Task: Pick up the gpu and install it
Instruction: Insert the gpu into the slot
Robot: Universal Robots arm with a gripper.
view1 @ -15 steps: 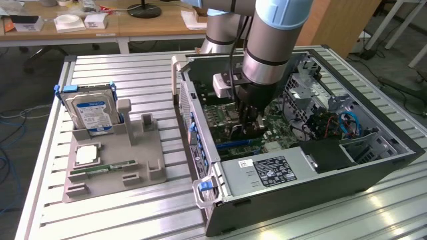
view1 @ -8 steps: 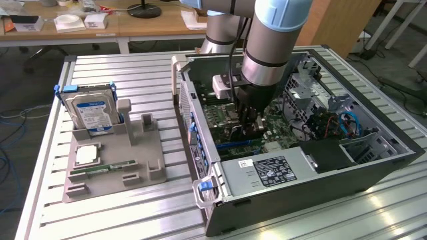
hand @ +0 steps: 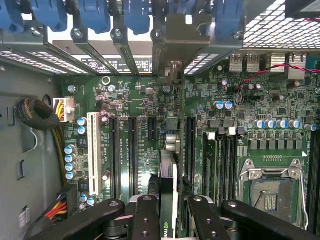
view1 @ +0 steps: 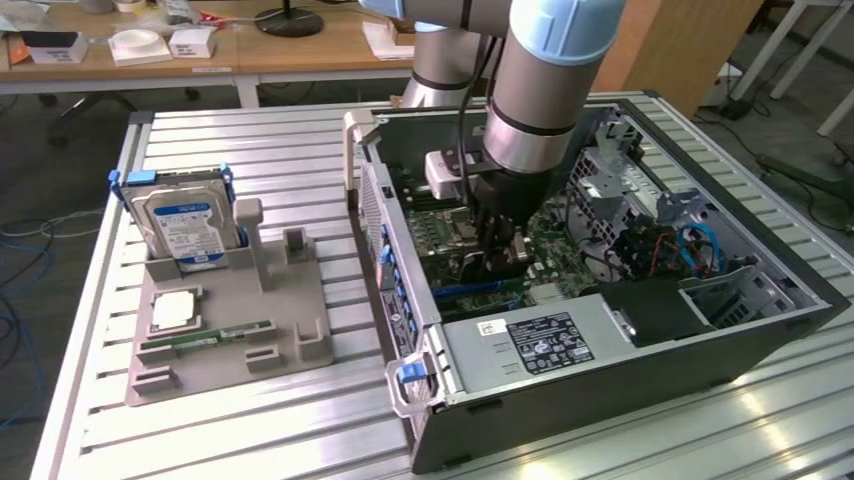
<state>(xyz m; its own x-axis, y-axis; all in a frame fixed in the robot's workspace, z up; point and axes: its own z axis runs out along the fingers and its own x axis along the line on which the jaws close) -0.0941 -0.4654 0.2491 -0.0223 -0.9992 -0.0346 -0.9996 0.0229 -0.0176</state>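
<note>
My gripper (view1: pixel 499 262) reaches down into the open computer case (view1: pixel 747 335), just over the green motherboard (view1: pixel 447 230). In the wrist view the gripper (hand: pixel 170 220) is shut on the gpu (hand: pixel 168 172), which shows edge-on as a thin dark card between the black fingers (hand: pixel 145 217). The card stands upright over the motherboard (hand: pixel 125 95), in line with the expansion slots (hand: pixel 133 150). Its metal end bracket (hand: pixel 177 37) sits at the case's rear slot openings, among the blue latches. I cannot tell whether the card's lower edge is seated in a slot.
A grey fixture (view1: pixel 227 335) at the exterior view's left holds a silver hard drive with a blue label (view1: pixel 187 222), a green memory stick (view1: pixel 207 341) and a square chip (view1: pixel 175 310). Inside the case are a power supply (view1: pixel 534 345), drive cages (view1: pixel 641 200) and cables (hand: pixel 37 112).
</note>
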